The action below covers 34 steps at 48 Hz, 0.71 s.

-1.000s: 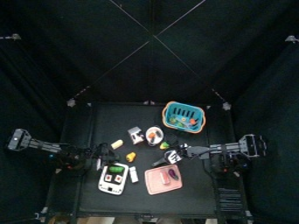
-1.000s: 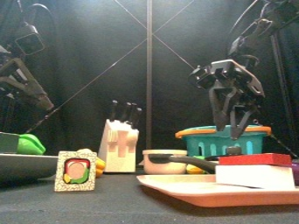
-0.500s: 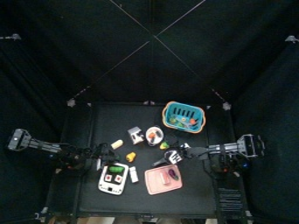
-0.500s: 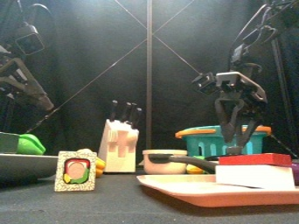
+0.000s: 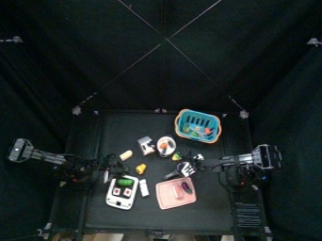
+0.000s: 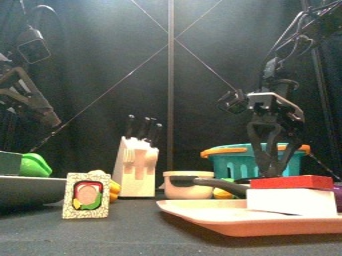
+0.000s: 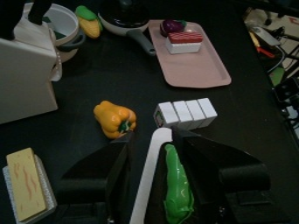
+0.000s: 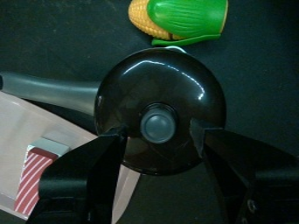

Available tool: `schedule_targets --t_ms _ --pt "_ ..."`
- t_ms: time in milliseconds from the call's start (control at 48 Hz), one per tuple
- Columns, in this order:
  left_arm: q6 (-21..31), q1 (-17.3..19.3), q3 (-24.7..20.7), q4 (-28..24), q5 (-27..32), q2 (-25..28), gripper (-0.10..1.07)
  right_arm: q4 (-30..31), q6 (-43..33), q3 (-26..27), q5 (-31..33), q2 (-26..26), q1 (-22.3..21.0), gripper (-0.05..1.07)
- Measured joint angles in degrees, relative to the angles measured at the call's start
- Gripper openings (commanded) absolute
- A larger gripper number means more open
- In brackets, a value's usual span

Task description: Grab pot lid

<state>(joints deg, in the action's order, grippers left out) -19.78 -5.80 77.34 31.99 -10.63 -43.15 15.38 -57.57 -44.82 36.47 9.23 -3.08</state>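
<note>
Lid (image 8: 155, 108) lies directly beneath the right gripper (image 8: 155, 140), its knob (image 8: 156, 122) centred between wide-apart jaws; corn (image 8: 181, 19) sits at twelve o'clock.

Open right gripper (image 8: 156, 147) over black pot lid (image 8: 156, 109), corn cob (image 8: 181, 19) beyond

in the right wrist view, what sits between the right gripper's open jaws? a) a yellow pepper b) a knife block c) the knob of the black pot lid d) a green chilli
c: in the right wrist view the pot lid fills the middle, with its grey knob between the wide-open jaws of the right gripper, not yet clamped; a corn cob lies beyond it.
</note>
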Motion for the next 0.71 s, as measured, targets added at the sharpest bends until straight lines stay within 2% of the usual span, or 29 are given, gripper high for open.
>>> schedule_targets --t_ms 167,500,708 --pt "0.00 0.09 0.00 0.09 0.00 0.00 0.79 0.00 0.00 -0.09 -0.09 0.00 -0.09 0.87" --pt "0.00 0.09 0.09 0.44 0.00 0.00 0.79 0.00 -0.18 0.00 0.00 0.00 -0.09 0.56" --pt "0.18 0.00 0.09 0.44 -0.09 0.00 0.79 -0.18 0.00 0.35 0.00 -0.09 -0.09 0.52"
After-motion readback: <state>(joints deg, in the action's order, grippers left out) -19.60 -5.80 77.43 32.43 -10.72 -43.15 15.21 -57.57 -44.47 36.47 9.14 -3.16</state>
